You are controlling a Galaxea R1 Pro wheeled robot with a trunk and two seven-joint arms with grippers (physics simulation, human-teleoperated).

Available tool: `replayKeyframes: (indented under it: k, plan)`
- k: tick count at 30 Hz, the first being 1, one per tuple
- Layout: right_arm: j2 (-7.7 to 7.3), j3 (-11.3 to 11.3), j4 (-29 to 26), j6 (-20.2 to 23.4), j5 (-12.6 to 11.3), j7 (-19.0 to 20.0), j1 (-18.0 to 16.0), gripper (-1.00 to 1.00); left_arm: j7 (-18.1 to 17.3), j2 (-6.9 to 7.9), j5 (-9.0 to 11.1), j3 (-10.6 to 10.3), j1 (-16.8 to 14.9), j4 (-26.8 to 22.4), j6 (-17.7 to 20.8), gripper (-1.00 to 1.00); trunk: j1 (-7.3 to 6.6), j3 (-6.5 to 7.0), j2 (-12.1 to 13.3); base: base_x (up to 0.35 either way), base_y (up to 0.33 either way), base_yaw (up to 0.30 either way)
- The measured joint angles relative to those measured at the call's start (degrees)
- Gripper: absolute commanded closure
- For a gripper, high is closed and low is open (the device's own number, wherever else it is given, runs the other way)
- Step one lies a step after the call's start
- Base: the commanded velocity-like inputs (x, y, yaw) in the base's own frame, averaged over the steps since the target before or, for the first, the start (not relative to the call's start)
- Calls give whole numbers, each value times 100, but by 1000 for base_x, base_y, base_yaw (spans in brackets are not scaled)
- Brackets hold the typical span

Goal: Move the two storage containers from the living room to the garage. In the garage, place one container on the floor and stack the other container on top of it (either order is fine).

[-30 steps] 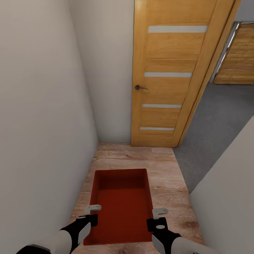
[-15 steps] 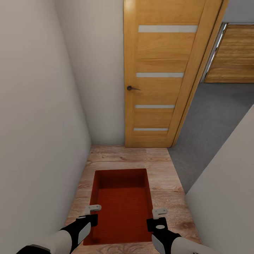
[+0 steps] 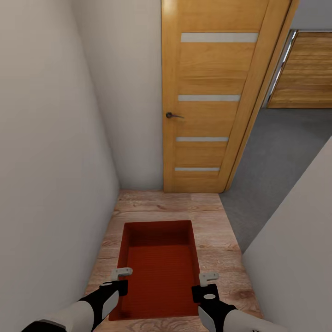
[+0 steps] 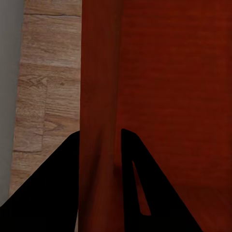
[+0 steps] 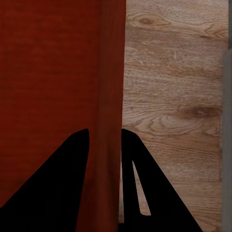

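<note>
Narrow hallway, wood-plank floor [image 3: 216, 240], open wooden door [image 3: 207, 101] ahead, grey floor [image 3: 281, 157] beyond. I've got the storage container [image 3: 159, 272] carried low between both arms: left gripper [image 3: 121, 276] clamps its left wall, right gripper [image 3: 206, 280] its right wall.

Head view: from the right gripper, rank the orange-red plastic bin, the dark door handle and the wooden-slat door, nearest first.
1. Orange-red plastic bin: right gripper grips its right wall.
2. Dark door handle: ahead, on the open wooden door.
3. Wooden-slat door: farthest, across the grey floor, upper right.
</note>
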Motion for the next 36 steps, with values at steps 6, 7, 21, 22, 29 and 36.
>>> replayKeyframes:
  k: [6, 7, 21, 22, 29, 36]
  plan:
    - [0, 0, -4, 1, 2, -5, 1, 100, 2, 0, 2, -3, 0, -1, 1, 100, 0, 0, 0, 0, 0, 0]
    - [0, 0, -3, 1, 2, -3, 0, 100, 3, 0, 4, -3, 0, -1, 1, 100, 0, 0, 0, 0, 0, 0]
    - [0, -2, -1, -4, 1, 0, 1, 100, 0, 0, -1, 2, -1, 0, 0, 100, 0, -10, 0, 0, 0, -107]
    - [0, -1, -1, -4, 0, 0, 0, 100, -4, 2, -3, 5, -1, 1, -1, 100, 0, -12, 0, 0, 0, -251]
    - [0, -2, -1, -7, -2, 1, 2, 100, -6, 3, -4, 4, -1, 2, -1, 100, 0, -28, 0, 0, 0, -255]
    - [0, -1, -2, -7, -3, 3, 3, 100, -6, 4, -10, 8, -1, 1, -2, 100, -2, -36, 0, 110, 91, -101]
